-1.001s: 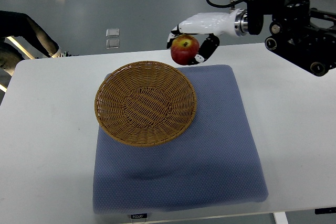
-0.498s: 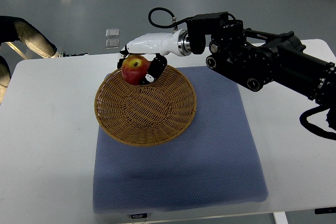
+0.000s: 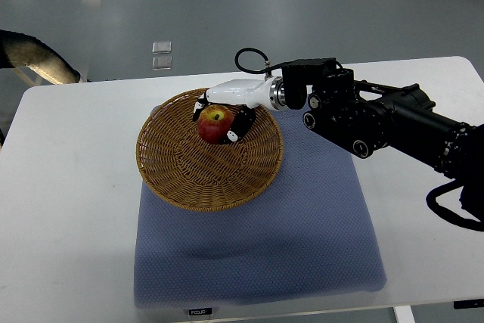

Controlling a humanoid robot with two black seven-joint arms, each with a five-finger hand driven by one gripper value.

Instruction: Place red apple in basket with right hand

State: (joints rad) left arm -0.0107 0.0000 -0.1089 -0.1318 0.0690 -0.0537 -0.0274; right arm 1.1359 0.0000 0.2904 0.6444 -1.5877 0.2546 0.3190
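A red apple (image 3: 215,123) with a yellow patch near its stem is held low inside the round wicker basket (image 3: 170,175), over its far half. My right hand (image 3: 224,113), white with black fingertips, is shut on the apple, its fingers curled around both sides. The black right arm (image 3: 378,122) reaches in from the right edge across the mat. Whether the apple touches the basket floor I cannot tell. The left hand is out of view.
The basket rests on the far left part of a blue-grey mat (image 3: 302,232) lying on a white table (image 3: 60,209). A person's sleeve (image 3: 34,54) shows at the far left beyond the table.
The right hand has carried the apple from the basket's far rim down and rightward into the basket. Before that it came from beyond the mat's far edge. The sleeve shifted too.
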